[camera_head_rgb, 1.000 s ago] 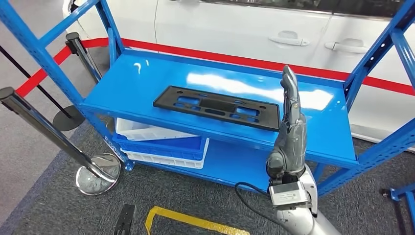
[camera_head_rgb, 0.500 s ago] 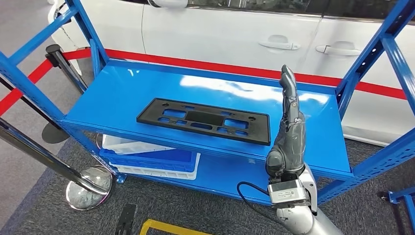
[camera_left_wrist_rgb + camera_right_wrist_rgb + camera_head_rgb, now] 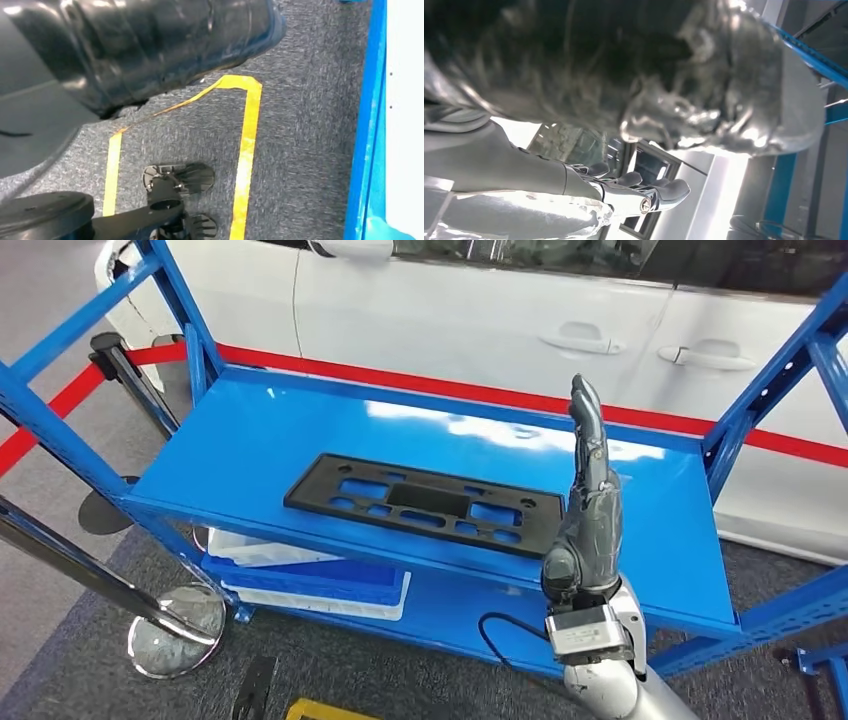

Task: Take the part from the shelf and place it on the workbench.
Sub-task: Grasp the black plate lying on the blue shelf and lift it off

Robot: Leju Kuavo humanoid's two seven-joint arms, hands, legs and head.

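The part is a flat black plate with several cut-outs, lying lengthwise near the front edge of the blue shelf's top board. My right hand is raised in front of the shelf by the plate's right end, fingers stretched straight up and holding nothing. Whether it touches the plate I cannot tell. In the right wrist view that hand is a blurred grey mass close to the lens.
White and blue bins sit on the lower shelf. Blue uprights frame both ends. A chrome stanchion base stands on the floor at left. A white car is behind the shelf. Yellow tape marks the carpet.
The camera has moved, so the whole shelf sits differently in the picture. My right hand keeps its upright, empty pose; the plate lies where it was on the shelf.
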